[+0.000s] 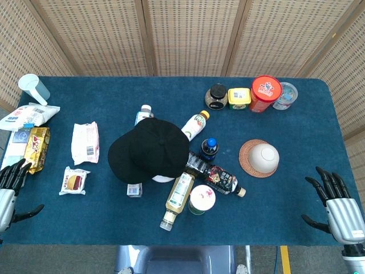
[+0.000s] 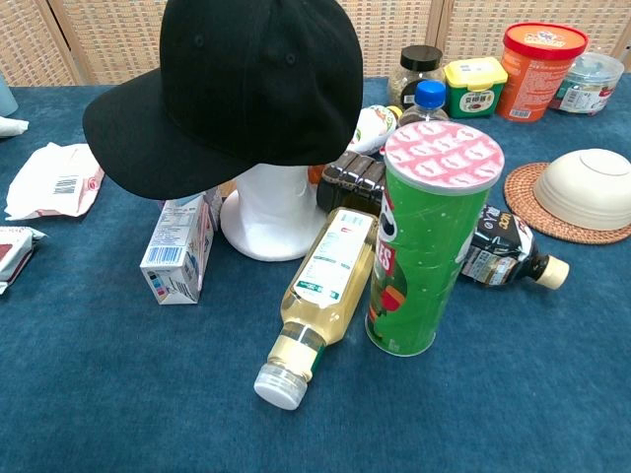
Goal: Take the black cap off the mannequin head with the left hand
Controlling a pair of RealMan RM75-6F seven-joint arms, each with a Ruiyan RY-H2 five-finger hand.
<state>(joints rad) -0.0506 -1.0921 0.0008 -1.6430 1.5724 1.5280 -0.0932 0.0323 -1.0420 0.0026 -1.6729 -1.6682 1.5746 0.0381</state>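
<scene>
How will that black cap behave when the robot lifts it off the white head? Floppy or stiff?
Probably a bit of both. The black cap has a flat brim that looks stiff, while its cloth crown seems soft and may sag. It likely weighs little. The mannequin head stands on a narrow base, so a snagging pull might tip it.

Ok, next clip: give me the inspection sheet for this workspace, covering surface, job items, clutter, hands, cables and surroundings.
Surface: table covered in dark blue cloth.
Job's things: black cap sits on the white mannequin head, brim toward the robot's left; not yet touched.
Clutter: green chip can upright; pale drink bottle and dark sauce bottle lying down; small carton beside the head; upturned bowl on a woven coaster; jars at the far edge; snack packets on the left.
Hands: left hand and right hand at the near table corners, fingers apart, holding nothing.
Cables: nothing seen.
Surroundings: woven screen panels behind the table.
</scene>
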